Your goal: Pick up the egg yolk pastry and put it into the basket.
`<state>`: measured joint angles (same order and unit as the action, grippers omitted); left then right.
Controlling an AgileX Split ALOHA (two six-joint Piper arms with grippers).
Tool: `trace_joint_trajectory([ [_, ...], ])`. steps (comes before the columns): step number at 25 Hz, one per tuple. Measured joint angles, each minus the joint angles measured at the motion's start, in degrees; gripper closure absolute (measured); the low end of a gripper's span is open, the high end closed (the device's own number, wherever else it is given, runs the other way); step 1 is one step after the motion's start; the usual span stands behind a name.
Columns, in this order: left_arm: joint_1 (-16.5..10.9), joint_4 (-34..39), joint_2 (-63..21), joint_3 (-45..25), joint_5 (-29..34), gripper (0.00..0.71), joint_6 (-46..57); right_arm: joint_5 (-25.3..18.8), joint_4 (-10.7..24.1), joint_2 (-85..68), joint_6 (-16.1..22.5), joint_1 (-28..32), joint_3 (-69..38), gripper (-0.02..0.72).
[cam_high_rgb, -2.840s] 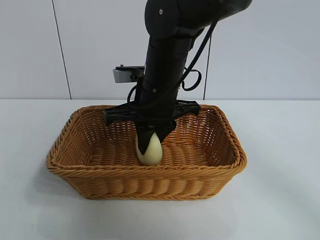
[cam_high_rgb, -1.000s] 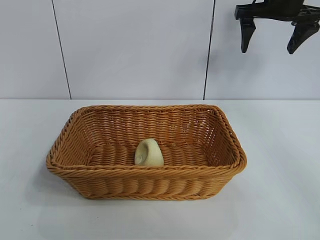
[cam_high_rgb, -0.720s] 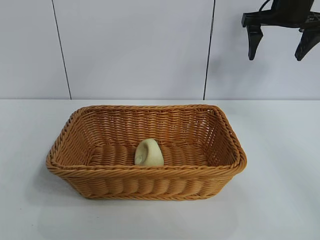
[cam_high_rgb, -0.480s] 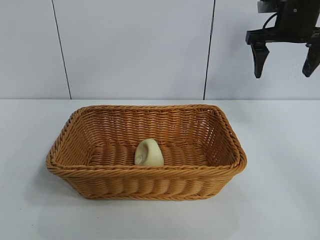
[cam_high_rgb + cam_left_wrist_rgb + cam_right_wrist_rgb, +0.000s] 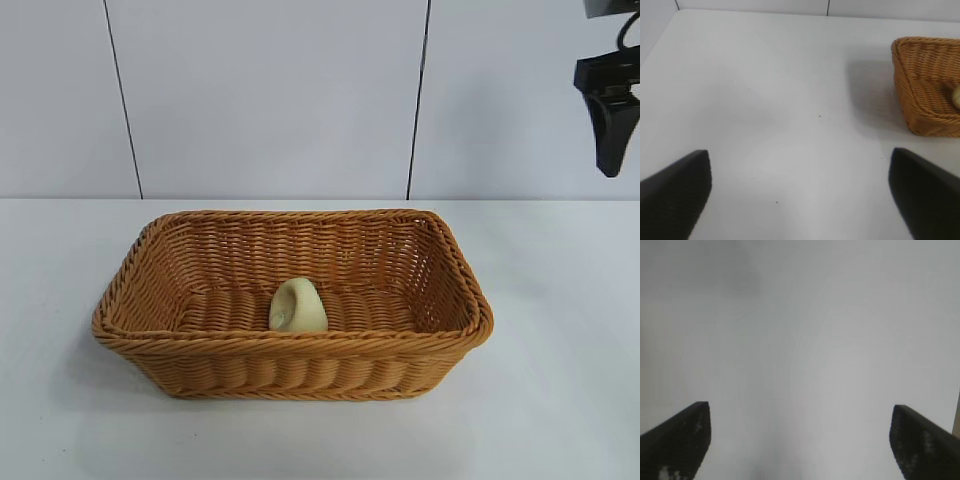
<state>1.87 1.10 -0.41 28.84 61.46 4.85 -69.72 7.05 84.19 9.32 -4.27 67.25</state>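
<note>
Egg yolk pastry (image 5: 297, 306) in basket (image 5: 300, 350), right gripper (image 5: 800, 440) jaws wide

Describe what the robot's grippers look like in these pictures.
The right gripper has matte black, wedge-shaped fingers tapering to blunt tips, one with pale scuffs. A black cable loops above. The left gripper has matching black wedge fingers.

Table (image 5: 560, 400): bare white surface on every side of the basket (image 5: 290, 345); approach from above unobstructed; sloping wicker walls and braided rim bar any level approach to the interior; egg yolk pastry (image 5: 297, 306) lies near the front wall, floor free to either side; right gripper (image 5: 612, 130) high at the far right edge, well apart.
</note>
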Motion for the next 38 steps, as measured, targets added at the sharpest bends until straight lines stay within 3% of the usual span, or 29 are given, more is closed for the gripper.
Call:
trace_joint_trajectory([
  [5, 0.0, 0.0, 0.0, 0.0, 0.0, 0.018, 0.0, 0.4, -2.7, -9.7, -1.6, 0.0, -9.9, 0.008],
  [12, 0.0, 0.0, 0.0, 0.0, 0.0, 0.018, 0.0, 5.6, -3.2, -22.8, -3.2, 0.0, -25.2, 0.008],
  [19, 0.0, 0.0, 0.0, 0.0, 0.0, 0.018, 0.0, 10.5, -5.0, -37.7, -8.1, 0.0, -37.3, 0.008],
  [38, 0.0, 0.0, 0.0, 0.0, 0.0, 0.018, 0.0, 11.2, -7.5, -66.8, -9.8, 0.0, -38.5, 0.008],
])
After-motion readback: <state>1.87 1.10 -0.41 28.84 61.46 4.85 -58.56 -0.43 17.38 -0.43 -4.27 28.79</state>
